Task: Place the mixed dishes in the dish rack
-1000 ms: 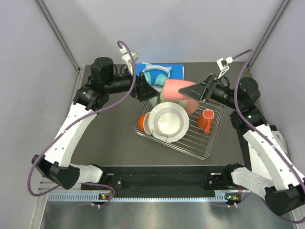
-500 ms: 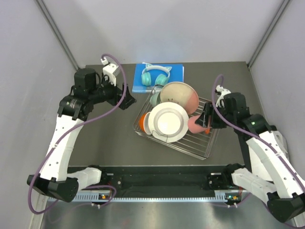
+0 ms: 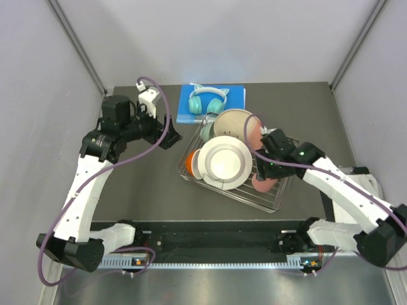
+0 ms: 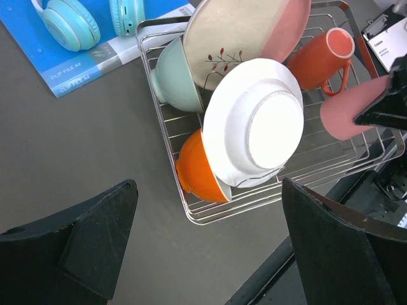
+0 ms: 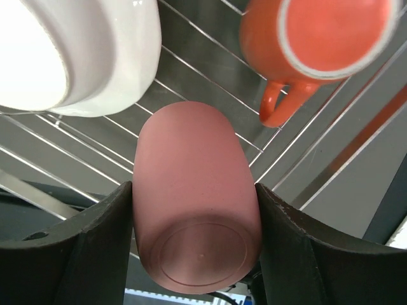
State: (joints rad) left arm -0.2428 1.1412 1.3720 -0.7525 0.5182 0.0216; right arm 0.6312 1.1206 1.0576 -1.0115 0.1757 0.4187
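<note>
- Right pincer (image 5: pixel 194 248) clamped on smooth coral pink cup (image 5: pixel 191 184) above thin-wired metal dish rack (image 5: pixel 203 70); orange handled mug (image 5: pixel 318 38) just ahead, free wire between.
- Left pincer (image 4: pixel 208 194) spread wide, empty; dish rack corner edge beneath, bare dark tabletop (image 4: pixel 95 140) alongside.

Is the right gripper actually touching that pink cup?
Touching. The right wrist view shows the right gripper with fingers pressed against both sides of the pink cup.

Plain coral pink cup (image 5: pixel 194 203) — twig-patterned pink-and-cream plate (image 4: pixel 245 32).

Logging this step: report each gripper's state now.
Left gripper: open, holding nothing.
Right gripper: closed on the pink cup.
</note>
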